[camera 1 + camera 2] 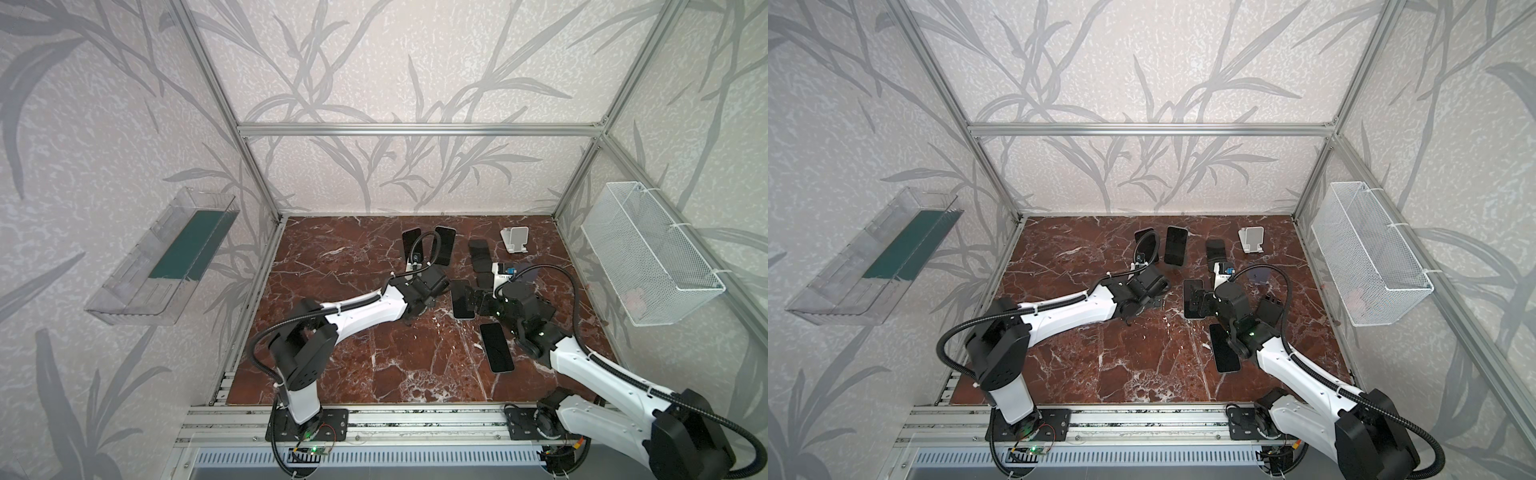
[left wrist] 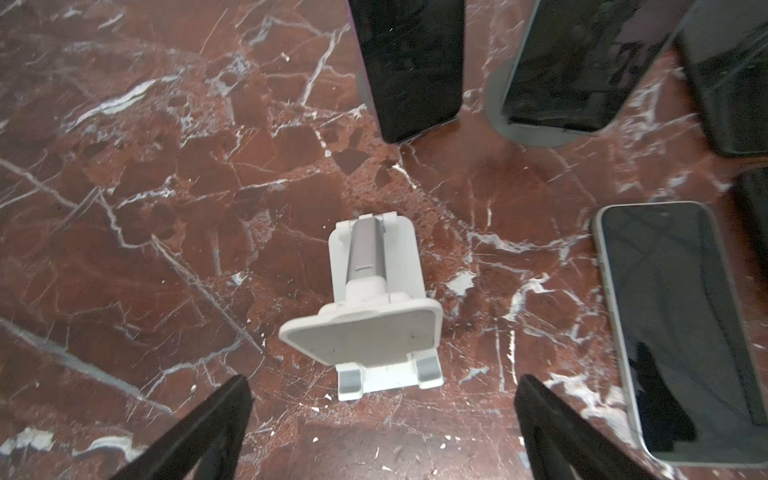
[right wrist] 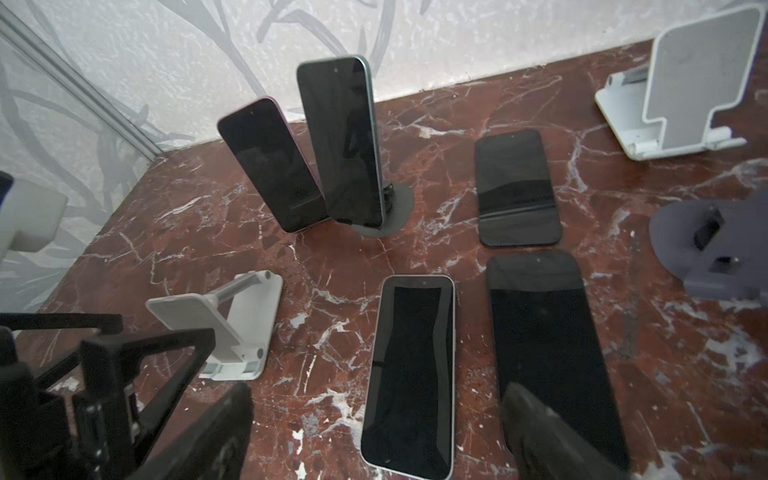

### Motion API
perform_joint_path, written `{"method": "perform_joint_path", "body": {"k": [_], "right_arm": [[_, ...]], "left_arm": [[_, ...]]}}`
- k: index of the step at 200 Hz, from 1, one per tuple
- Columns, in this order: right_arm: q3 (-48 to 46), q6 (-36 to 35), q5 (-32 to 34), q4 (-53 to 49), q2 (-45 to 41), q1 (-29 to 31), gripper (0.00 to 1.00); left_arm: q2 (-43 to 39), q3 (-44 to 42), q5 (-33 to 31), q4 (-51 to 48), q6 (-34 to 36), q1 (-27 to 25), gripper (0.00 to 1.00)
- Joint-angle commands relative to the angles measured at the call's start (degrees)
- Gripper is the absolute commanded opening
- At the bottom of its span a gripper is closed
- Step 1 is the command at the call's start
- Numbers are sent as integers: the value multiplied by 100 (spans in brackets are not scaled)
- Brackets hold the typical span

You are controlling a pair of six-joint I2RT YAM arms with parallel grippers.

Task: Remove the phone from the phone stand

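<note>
An empty white phone stand (image 2: 365, 307) sits on the marble just ahead of my left gripper (image 2: 384, 382), which is open with nothing between its fingers (image 2: 224, 415). The same stand (image 3: 224, 324) shows in the right wrist view, next to a white-edged phone (image 3: 411, 370) lying flat, screen up. My right gripper (image 3: 380, 392) hangs open over that phone's near end, apart from it. In a top view this phone (image 1: 459, 303) lies at mid-table. The left wrist hides the stand in both top views.
Two phones (image 3: 270, 166) (image 3: 340, 141) lean upright at the back, one on a round grey stand (image 3: 399, 208). More dark phones (image 3: 548, 353) (image 3: 515, 187) lie flat. Another white stand (image 1: 515, 239) and a grey stand (image 3: 706, 249) stand to the right. A wire basket (image 1: 648, 253) hangs on the right wall.
</note>
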Motion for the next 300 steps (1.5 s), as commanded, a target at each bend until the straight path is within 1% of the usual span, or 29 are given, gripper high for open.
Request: {"method": "perform_joint_path", "body": {"k": [1,31,46,71,82,99,131,149,189,203,224,236,268,300], "right_arm": [[-62,102,331,367,-163,34,93],[-46,116,237,427,-17,75,93],[-37,116,229,452,77,93,93],[-46,81,276,513,195,137,94],[-46,74,303,538,248,153,94],[-40,59,308,577,298,176,93],[-28,55,315,595,351,220,93],[-28,20,340,593,333,256,93],[-12,-7,360,595,350,287,93],[-11,-7,378,595,359,302,93],[-2,-24,342,601,356,330,92],[-2,-36,355,598,342,342,92],[-2,-64,383,590,341,363,92],[7,-75,394,604,364,382,92]], "left_arm": [[169,236,-499,-440,-535,-63,99],[235,14,-438,129,-527,-49,99],[250,-236,-463,657,-405,-36,99],[270,-624,-166,1545,-103,104,99],[301,-675,-80,1668,-63,188,99],[320,-684,-27,1726,-2,290,95],[243,-912,159,2272,469,354,84],[229,-1000,227,2445,630,362,80],[101,-1144,83,2516,830,372,67],[-3,-1206,-20,2524,894,372,65],[-174,-1361,-196,2685,1092,413,65],[-272,-1448,-106,2817,1217,530,65],[-442,-1471,384,2945,1660,1071,63],[-268,-1189,833,3076,2283,1649,62]]}}
